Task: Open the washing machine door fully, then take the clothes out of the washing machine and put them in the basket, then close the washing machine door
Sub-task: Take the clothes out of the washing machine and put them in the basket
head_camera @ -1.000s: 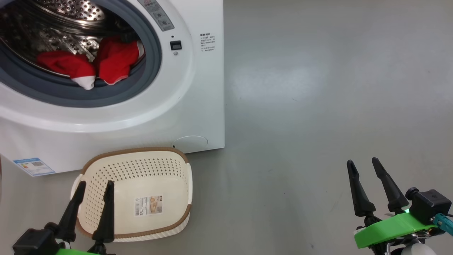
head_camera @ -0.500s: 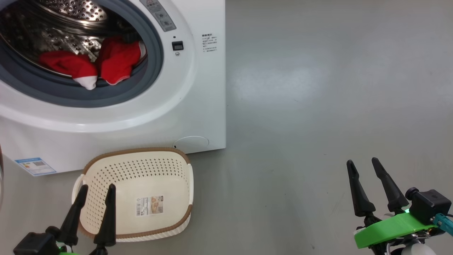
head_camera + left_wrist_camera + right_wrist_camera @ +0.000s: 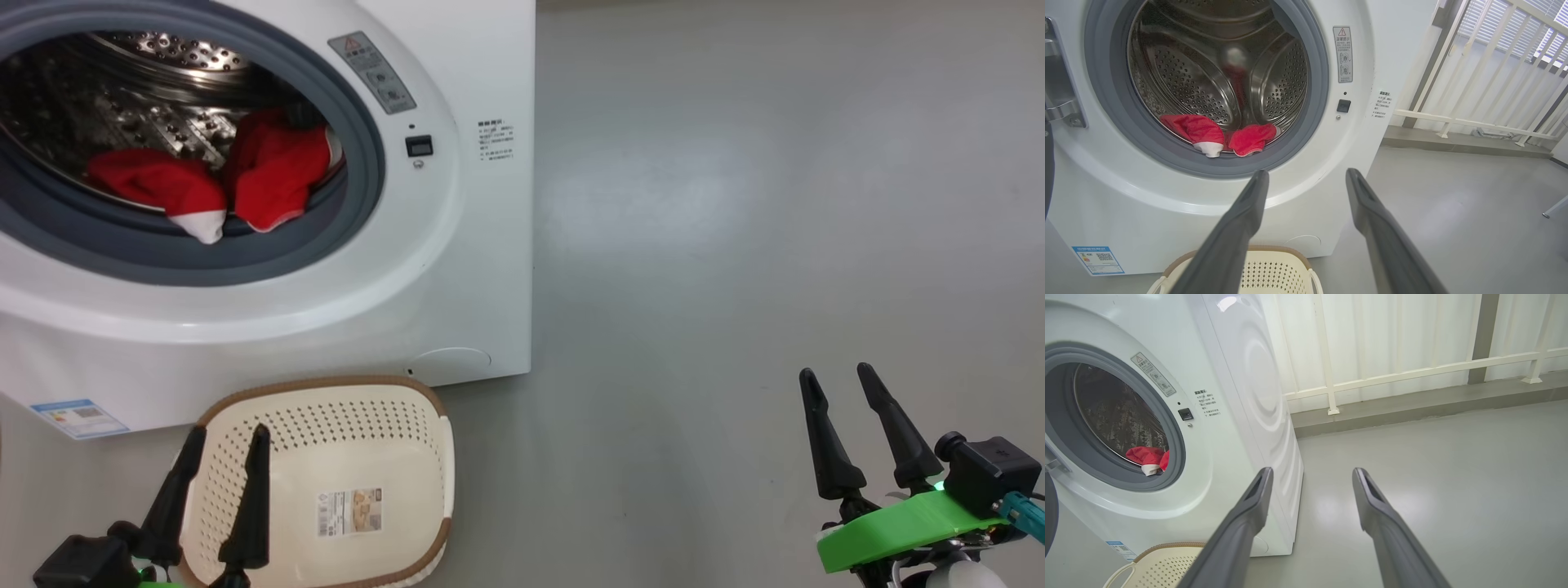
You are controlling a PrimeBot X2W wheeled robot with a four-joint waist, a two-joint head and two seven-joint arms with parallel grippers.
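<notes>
The white washing machine (image 3: 457, 269) stands with its mouth uncovered. A dark sliver of the washing machine door (image 3: 1050, 514) shows swung aside at the left edge, beside its metal hinge (image 3: 1057, 98). Two red clothes (image 3: 155, 180) with white trim lie at the drum's front lip, also clothes (image 3: 1194, 128) and clothes (image 3: 1145, 457). The cream basket (image 3: 392, 457) sits on the floor before the washer, with nothing in it but a paper label. My left gripper (image 3: 229, 431) hovers open over the basket's left side, pointing at the drum as left gripper (image 3: 1307, 173). My right gripper (image 3: 835, 371) is open over bare floor, right gripper (image 3: 1312, 471).
Grey floor (image 3: 735, 245) stretches to the right of the washer. A white railing (image 3: 1412, 371) on a low ledge runs behind it. A blue label (image 3: 77, 418) is stuck on the washer's lower left front.
The head camera has shifted, so washer and basket sit lower and a little further right in its picture. Both grippers stay open where they were.
</notes>
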